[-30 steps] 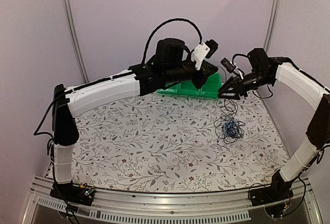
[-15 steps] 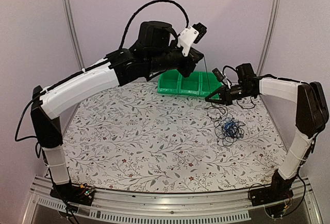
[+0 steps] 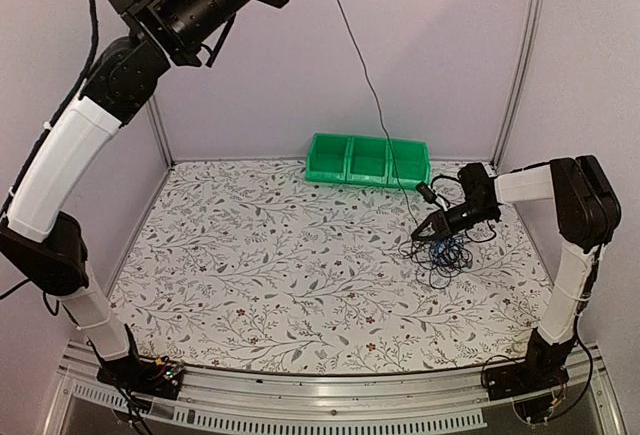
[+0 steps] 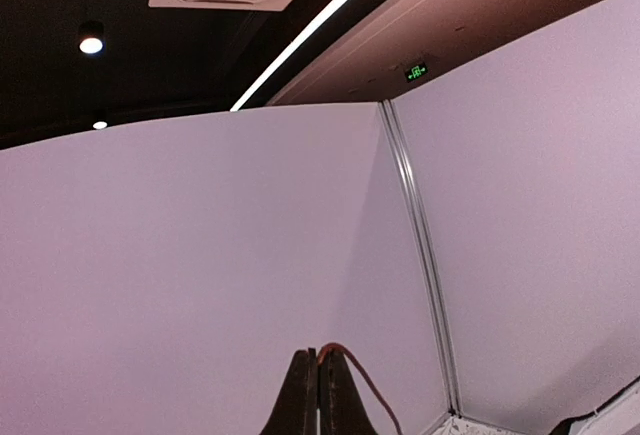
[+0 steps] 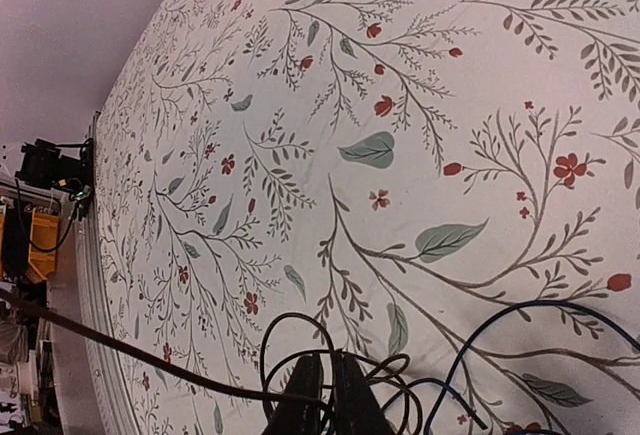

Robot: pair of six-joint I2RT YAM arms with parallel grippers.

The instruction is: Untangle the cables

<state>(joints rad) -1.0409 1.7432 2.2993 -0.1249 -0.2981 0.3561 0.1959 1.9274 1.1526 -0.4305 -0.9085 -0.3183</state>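
- Two robot arms: left arm, right arm.
- Two grippers, each with two fingers: left gripper, right gripper.
- One loose tangle of cables; number of strands in it impossible to tell.
- One taut black cable rising out of that tangle.
- At least one blue cable among the loops.
- One green bin, divided into three compartments.
- One floral-patterned table.
- Two metal posts against the back walls.

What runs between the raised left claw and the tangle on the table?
A single thin black wire, stretched from the left claw down past the green bin to the tangle, seen in the top view.
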